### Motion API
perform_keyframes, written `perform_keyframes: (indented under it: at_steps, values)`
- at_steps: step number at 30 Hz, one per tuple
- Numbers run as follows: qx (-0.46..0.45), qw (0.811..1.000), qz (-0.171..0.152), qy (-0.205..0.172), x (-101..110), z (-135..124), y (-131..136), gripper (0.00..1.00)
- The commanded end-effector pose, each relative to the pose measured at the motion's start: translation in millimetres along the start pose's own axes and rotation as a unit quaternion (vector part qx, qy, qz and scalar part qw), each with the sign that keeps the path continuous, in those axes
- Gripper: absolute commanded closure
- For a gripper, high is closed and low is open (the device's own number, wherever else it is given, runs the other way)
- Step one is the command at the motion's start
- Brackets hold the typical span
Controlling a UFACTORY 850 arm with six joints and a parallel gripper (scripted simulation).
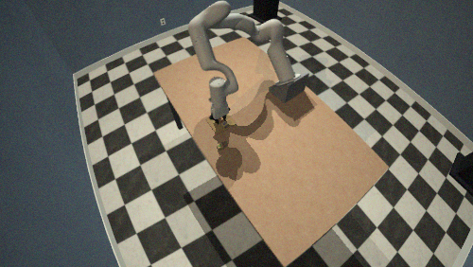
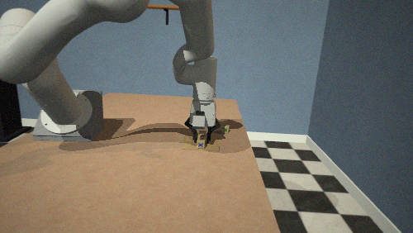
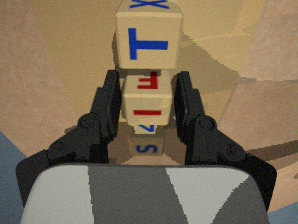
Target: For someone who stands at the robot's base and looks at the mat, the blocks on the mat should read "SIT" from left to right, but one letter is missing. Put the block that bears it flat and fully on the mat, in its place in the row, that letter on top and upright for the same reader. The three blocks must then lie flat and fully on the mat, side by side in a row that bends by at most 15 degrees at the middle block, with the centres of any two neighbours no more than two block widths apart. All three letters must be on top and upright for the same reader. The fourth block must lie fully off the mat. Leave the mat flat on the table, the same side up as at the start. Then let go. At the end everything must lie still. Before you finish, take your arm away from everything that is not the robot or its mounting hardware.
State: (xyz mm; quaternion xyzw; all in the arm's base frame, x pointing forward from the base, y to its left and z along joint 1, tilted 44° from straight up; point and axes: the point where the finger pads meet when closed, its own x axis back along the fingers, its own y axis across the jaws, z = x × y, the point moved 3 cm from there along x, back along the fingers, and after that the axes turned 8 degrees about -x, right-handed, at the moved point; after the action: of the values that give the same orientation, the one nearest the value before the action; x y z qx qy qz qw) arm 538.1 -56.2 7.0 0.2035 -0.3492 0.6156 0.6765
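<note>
In the wrist view three tan blocks lie in a row on the pale mat. The far block bears a blue T on top and a blue X on its end face. The middle block bears a red I. The near block bears a blue S and is partly hidden behind the I block. My gripper is low over the row, its fingers on either side of the I block, open and not gripping it. A fourth block with a green mark lies apart from the row, off the mat.
The robot base stands on the brown table. The mat lies near the table's edge, with checkered floor beyond. A dark stand is at the far right.
</note>
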Motion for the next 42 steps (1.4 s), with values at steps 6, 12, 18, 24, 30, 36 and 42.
perform_keyframes:
  at_steps: [6, 12, 18, 24, 30, 36, 42]
  values:
    - [0.0, 1.0, 0.001, 0.0, 1, 0, -1, 0.53]
    - [0.0, 1.0, 0.001, 0.0, 15, 0, -1, 0.53]
    - [0.0, 1.0, 0.001, 0.0, 45, 0, -1, 0.53]
    - [0.0, 1.0, 0.001, 0.0, 67, 0, -1, 0.53]
    - [0.0, 1.0, 0.001, 0.0, 87, 0, -1, 0.53]
    - [0.0, 1.0, 0.001, 0.0, 91, 0, -1, 0.0]
    - [0.0, 1.0, 0.001, 0.0, 91, 0, -1, 0.0]
